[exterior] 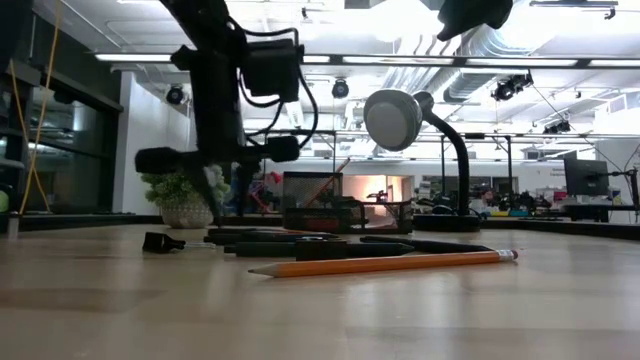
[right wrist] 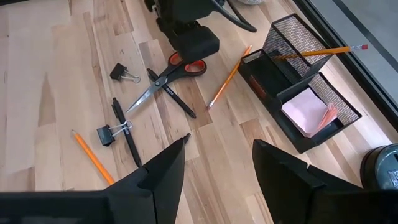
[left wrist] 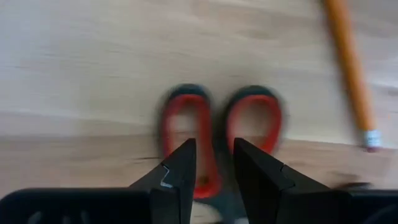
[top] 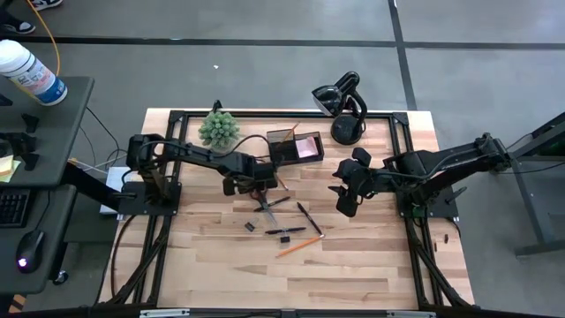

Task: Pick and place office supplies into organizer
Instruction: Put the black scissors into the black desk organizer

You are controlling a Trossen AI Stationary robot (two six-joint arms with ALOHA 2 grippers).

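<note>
An orange pencil [exterior: 385, 263] lies nearest the low camera, flat on the wooden table [exterior: 320, 320], with dark pens behind it. The left wrist view alone shows the left gripper [left wrist: 213, 163] directly above the red handles of the scissors [left wrist: 217, 134], jaws slightly apart, straddling the bar between the loops. The right wrist view adds what that one misses: scissors [right wrist: 163, 77] crossed over a pen [right wrist: 174, 96], binder clips, and the organizer [right wrist: 298, 106] holding a pink sticky pad [right wrist: 309, 112] and a pencil. From above, the right gripper [top: 346, 199] hovers mid-table, jaws apart, empty. A desk lamp [top: 340, 102] and plant [top: 218, 128] flank the organizer [top: 294, 146]. Ceiling lights fill the room beyond.
</note>
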